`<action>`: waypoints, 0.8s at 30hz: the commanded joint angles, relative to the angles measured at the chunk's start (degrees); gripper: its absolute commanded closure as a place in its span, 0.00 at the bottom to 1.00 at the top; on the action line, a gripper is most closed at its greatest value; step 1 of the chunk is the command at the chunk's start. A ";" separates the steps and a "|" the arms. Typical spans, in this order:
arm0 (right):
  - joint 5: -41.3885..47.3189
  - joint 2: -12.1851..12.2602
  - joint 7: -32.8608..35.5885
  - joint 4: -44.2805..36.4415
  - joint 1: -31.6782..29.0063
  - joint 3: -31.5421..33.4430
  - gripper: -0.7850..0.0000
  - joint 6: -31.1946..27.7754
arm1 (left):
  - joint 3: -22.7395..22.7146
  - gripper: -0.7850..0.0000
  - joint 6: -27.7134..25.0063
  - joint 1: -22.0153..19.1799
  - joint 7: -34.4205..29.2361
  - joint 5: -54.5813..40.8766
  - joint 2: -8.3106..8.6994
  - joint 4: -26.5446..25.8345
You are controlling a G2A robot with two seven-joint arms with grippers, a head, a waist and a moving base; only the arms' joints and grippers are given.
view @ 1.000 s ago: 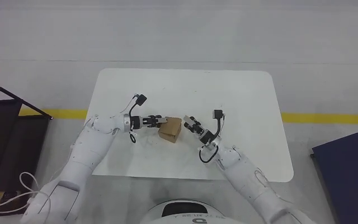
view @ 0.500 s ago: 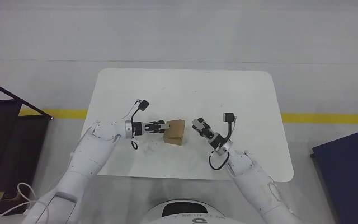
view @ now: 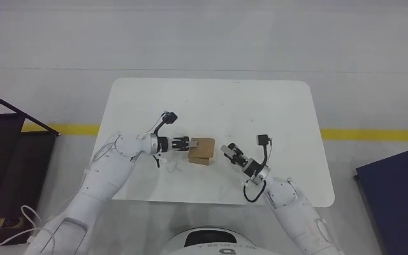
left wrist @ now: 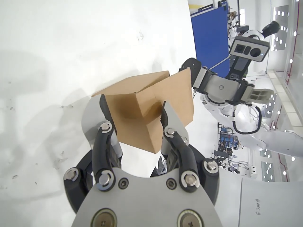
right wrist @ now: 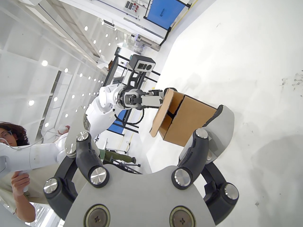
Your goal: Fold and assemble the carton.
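Clamping the carton point(view: 203, 150) by one side, left hand point(view: 186, 145); right hand point(view: 225, 150) spread, just beside.

Left gripper point(left wrist: 133, 103) clamps the carton point(left wrist: 170, 95) corner over the table point(left wrist: 71, 36); right gripper point(left wrist: 225, 80) is spread beyond.

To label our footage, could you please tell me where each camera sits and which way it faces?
Top view: above the arms, facing down at the table; left hand and right hand flank the carton.
Left wrist view: on the left wrist, facing along its hand, shut on the carton.
Right wrist view: on the right wrist, facing past its open hand toward the carton.
Shared by both wrist views: the carton, the opposite arm.
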 commanded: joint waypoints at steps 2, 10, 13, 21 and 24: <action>-1.63 0.16 0.13 0.06 0.06 -0.10 0.07 0.71 | 0.43 0.48 0.26 -0.60 -0.21 0.56 -0.02 0.43; 1.39 0.15 -2.15 -2.61 -0.34 -1.09 0.15 -6.97 | 2.43 0.46 2.10 -1.98 0.15 1.90 -0.42 0.81; 1.43 0.15 -0.43 -2.29 -0.04 -2.55 0.24 -6.88 | 2.85 0.45 2.13 -2.42 0.27 2.08 -0.50 1.22; 1.24 0.02 0.54 2.27 2.19 -4.61 0.23 -4.81 | 3.74 0.47 2.84 -2.95 0.72 2.47 -0.65 0.92; 1.43 0.05 0.47 3.05 2.61 -4.88 0.22 -4.69 | 4.01 0.46 3.34 -2.78 0.84 2.75 -0.64 0.36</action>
